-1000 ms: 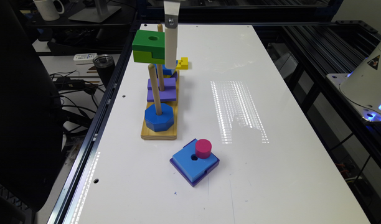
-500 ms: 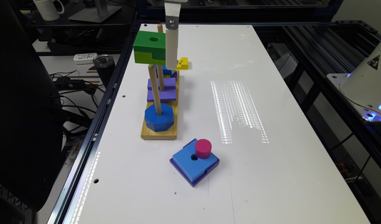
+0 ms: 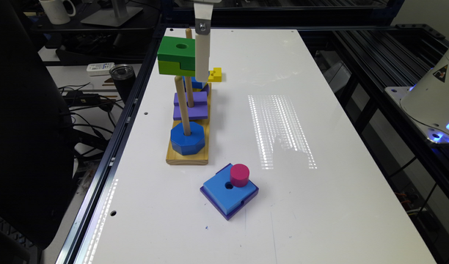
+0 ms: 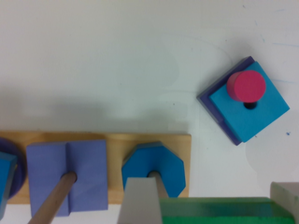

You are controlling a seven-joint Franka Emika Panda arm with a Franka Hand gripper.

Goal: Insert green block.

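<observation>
Nearest the camera in the exterior view, a blue square block [image 3: 230, 192] lies flat on the white worktop [image 3: 320, 205], stacked on a purple square piece [image 3: 210, 193] that peeks out along its edges. A pink cylinder [image 3: 239, 175] stands upright on the blue block, just beside its round hole.

Further back sits the wooden base [image 3: 188, 156], running lengthways near the worktop's edge on the exterior view's left. Three pegs rise from it. The nearest peg [image 3: 182, 104] carries a blue octagon [image 3: 187, 138] resting on the base. The middle peg [image 3: 189, 91] carries a purple square block [image 3: 190, 105], also down on the base. At the far peg [image 3: 188, 33] a blue piece [image 3: 193, 84] is partly hidden.

Up in the air now: the green block [image 3: 176, 57], dark green top, lime-green stepped layer beneath, held level above the pegs, well clear of the base, with its round hole showing on top. The gripper [image 3: 189, 58] has it. In the wrist view the two pale fingers [image 4: 138, 200] stand on either side of the green block [image 4: 224, 213], closed against its sides, with the octagon [image 4: 153, 168] below.

Beyond that, a small yellow block [image 3: 215, 74] sits on the worktop just beside the far end of the base.
</observation>
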